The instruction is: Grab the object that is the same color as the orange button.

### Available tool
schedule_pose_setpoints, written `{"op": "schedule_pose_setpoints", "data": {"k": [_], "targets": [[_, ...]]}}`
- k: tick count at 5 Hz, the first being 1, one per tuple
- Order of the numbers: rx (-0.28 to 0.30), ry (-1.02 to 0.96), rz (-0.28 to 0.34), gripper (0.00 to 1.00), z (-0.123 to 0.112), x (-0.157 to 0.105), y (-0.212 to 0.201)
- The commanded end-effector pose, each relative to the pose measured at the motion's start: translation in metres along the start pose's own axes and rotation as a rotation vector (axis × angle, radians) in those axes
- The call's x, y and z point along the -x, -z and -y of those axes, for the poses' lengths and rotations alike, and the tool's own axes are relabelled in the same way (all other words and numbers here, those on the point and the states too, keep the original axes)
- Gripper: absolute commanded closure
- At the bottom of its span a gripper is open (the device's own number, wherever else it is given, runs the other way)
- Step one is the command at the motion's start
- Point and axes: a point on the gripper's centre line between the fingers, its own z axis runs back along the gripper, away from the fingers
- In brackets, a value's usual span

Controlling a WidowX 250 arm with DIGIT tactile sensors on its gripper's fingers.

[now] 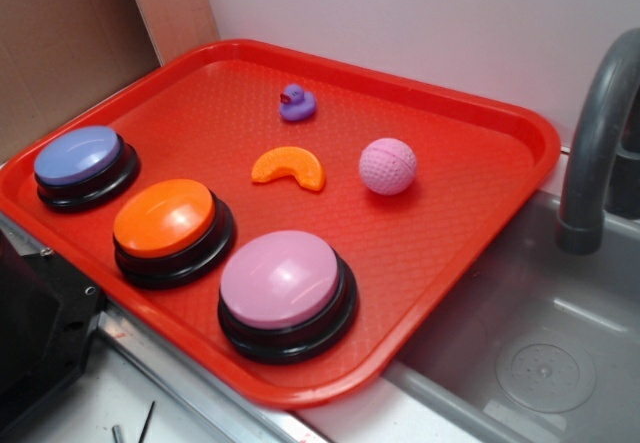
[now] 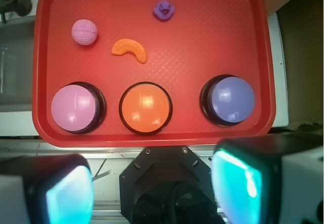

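The gripper (image 2: 154, 188) is spread wide and holds nothing, high above the near edge of the tray (image 2: 152, 139). The orange segment (image 2: 130, 49) lies free beyond the orange button (image 2: 146, 107), so a descent between duck (image 2: 164, 9) and ball (image 2: 84, 32) seems easy.

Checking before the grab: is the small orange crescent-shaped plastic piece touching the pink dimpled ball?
No, the orange crescent piece lies apart from the pink ball.

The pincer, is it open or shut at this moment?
Open. In the wrist view the pincer shows its two fingers far apart at the lower corners, holding nothing, above the red tray.
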Motion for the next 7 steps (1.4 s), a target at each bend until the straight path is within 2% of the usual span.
{"op": "schedule_pose_setpoints", "data": {"k": [1,4,6,7], "targets": [[0.000,0.000,0.000,0.00,0.000,0.000,0.000],[-0.042,0.260,0.106,0.00,0.005,-0.040,0.030],[0.052,0.565,0.171,0.00,0.004,-0.084,0.073],[0.061,0.658,0.163,0.00,0.006,-0.105,0.097]]}}
